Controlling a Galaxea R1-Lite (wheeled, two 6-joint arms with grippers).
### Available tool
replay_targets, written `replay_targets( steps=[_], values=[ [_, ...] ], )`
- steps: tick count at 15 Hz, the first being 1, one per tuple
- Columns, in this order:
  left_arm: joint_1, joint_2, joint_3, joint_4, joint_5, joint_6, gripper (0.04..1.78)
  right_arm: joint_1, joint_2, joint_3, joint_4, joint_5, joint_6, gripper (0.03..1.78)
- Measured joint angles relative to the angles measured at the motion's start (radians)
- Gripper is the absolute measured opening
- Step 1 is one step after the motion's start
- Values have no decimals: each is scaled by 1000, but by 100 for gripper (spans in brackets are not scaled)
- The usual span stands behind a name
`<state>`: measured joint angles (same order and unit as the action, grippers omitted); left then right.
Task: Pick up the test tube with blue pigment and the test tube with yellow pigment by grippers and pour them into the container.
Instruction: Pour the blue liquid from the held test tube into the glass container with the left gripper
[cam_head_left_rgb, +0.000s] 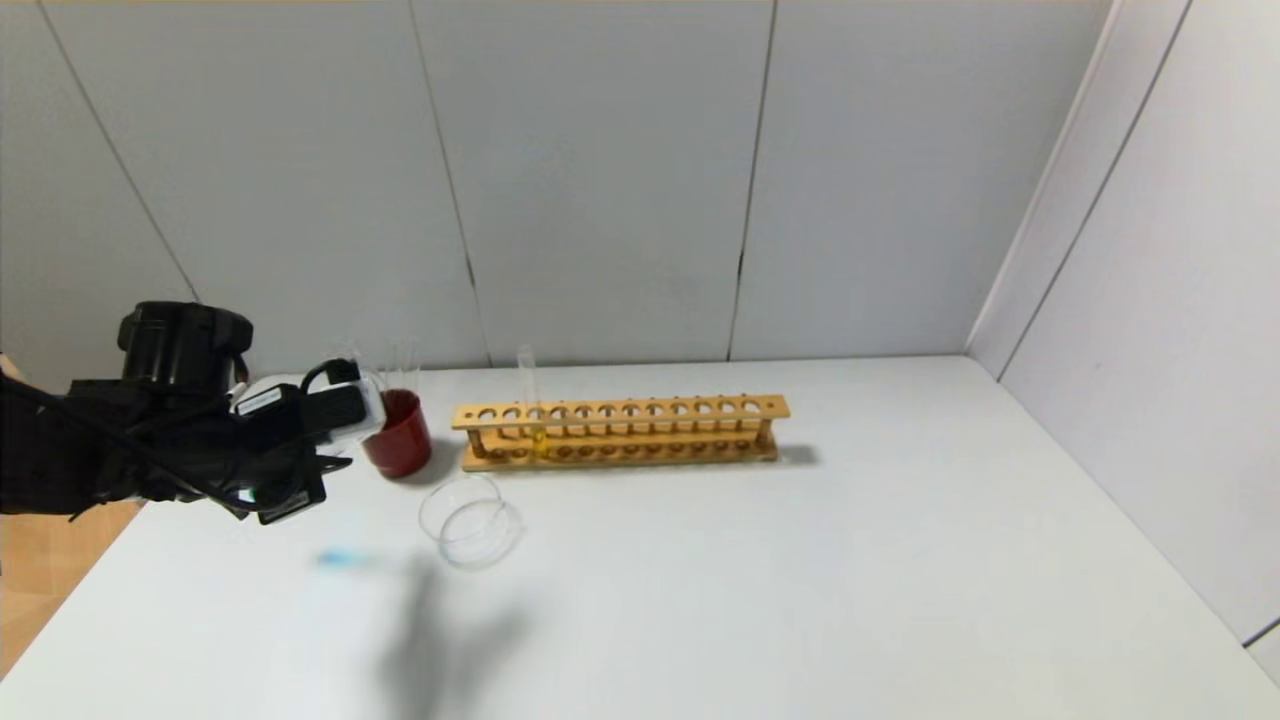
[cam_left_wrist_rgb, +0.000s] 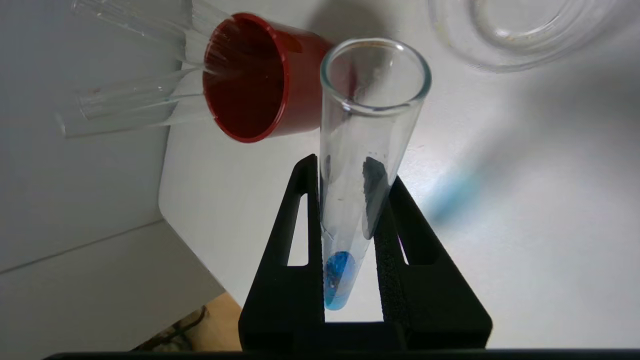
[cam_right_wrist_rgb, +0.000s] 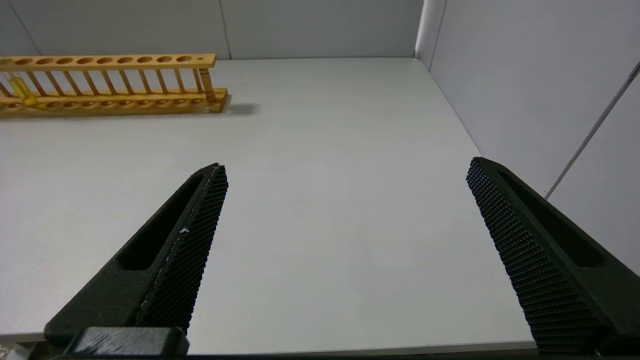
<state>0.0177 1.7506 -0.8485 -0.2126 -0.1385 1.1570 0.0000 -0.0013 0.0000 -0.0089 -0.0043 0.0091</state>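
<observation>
The test tube with blue pigment (cam_left_wrist_rgb: 367, 165) sits between the two black fingers of the left gripper (cam_left_wrist_rgb: 350, 200), which is closed firmly on it — the fingers press the glass on both sides, low on the tube, so that the open mouth points away from the wrist and stays free for pouring. Only a small amount of blue liquid lies at the rounded bottom, near the base of the fingers; I judge the tube is held so that the liquid rests at the bottom and does not run out before it reaches the dish. In the head view the left gripper (cam_head_left_rgb: 300, 450) hangs above the left part of the table (cam_head_left_rgb: 800, 580), just beside the red cup (cam_head_left_rgb: 400, 432) (some plain clear tubes (cam_left_wrist_rgb: 135, 95) stand in it), and the container (cam_head_left_rgb: 472, 522) lies near, a little to the front and right. The container looks empty, so the pouring seems not yet done. The test tube with yellow pigment (cam_head_left_rgb: 532, 405) stands upright in the wooden rack (cam_head_left_rgb: 620, 432), near its left end, waiting for its turn. The right gripper (cam_right_wrist_rgb: 345, 245) is held over the right side of the table, well apart from the rack — its fingers stand wide apart and hold nothing.
</observation>
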Motion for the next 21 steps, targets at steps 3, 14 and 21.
replay_targets(
  steps=[3, 14, 21],
  values=[
    [-13, 28, -18, -5, 56, 117, 34, 0, 0, 0, 0, 0, 0, 175],
    [-84, 70, -34, -8, 149, 285, 34, 0, 0, 0, 0, 0, 0, 175],
    [-104, 99, -40, -9, 181, 331, 34, 0, 0, 0, 1, 0, 0, 175]
  ],
)
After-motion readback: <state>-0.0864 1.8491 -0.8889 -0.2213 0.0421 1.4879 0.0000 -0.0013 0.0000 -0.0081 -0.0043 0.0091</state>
